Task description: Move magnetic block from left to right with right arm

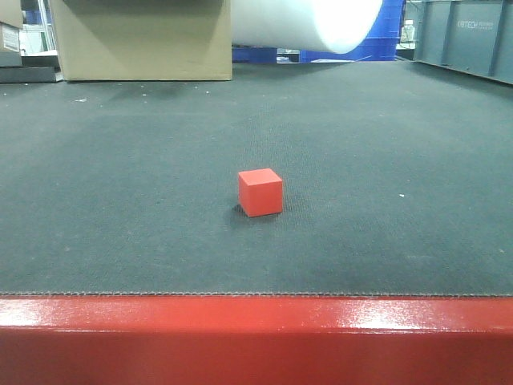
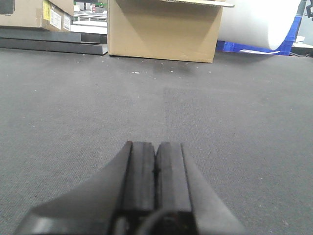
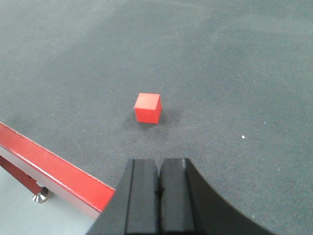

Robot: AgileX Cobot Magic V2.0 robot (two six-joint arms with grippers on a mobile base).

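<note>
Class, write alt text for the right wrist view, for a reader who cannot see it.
A small red cube sits alone on a dark mat, ahead of the right gripper, whose black fingers are nearly shut and empty. A glossy red table edge crosses the lower left corner.

Lighting was even and overhead, moderately bright. Glare blew out the white roll (image 1: 321, 22) and streaked the red strip (image 1: 256, 321). The block (image 1: 260, 192) cast a faint shadow; the left gripper (image 2: 156, 169) looked soft.
</note>
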